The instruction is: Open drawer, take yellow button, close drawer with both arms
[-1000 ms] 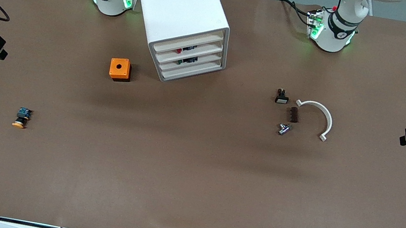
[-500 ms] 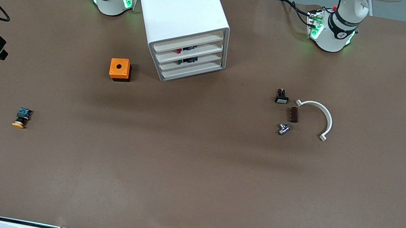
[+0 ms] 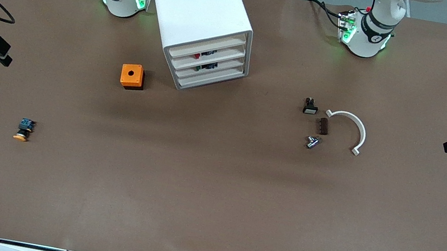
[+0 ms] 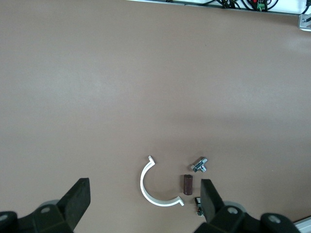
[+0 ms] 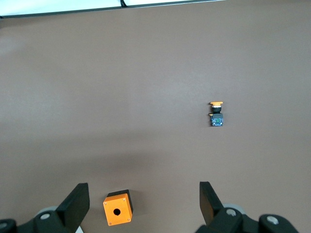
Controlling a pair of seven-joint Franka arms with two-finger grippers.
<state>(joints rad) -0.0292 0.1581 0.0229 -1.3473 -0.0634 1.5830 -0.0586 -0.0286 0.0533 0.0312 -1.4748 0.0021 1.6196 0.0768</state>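
A white cabinet point(image 3: 201, 16) stands on the brown table point(image 3: 211, 197), between the two arm bases and closer to the right arm's base. Its top drawer point(image 3: 207, 47) is pushed in flush with the two drawers below it.

The button point(image 3: 23, 129) lies on the bare tabletop toward the right arm's end of the table, nearer to the front camera than the cabinet and well apart from it. Its orange cap points toward the front camera. An orange cube with a hole point(image 3: 132, 76) sits beside the cabinet.

Toward the left arm's end lie a white curved clip point(image 3: 354, 129), a small brown block point(image 3: 323, 126), a small metal fitting point(image 3: 312, 142) and a black part with a white face point(image 3: 310, 107), all close together.

The right gripper point(image 5: 144, 206) hangs high over its end of the table, fingers spread wide and holding nothing. The left gripper point(image 4: 144, 204) hangs high over the clip and small parts, likewise spread and empty.
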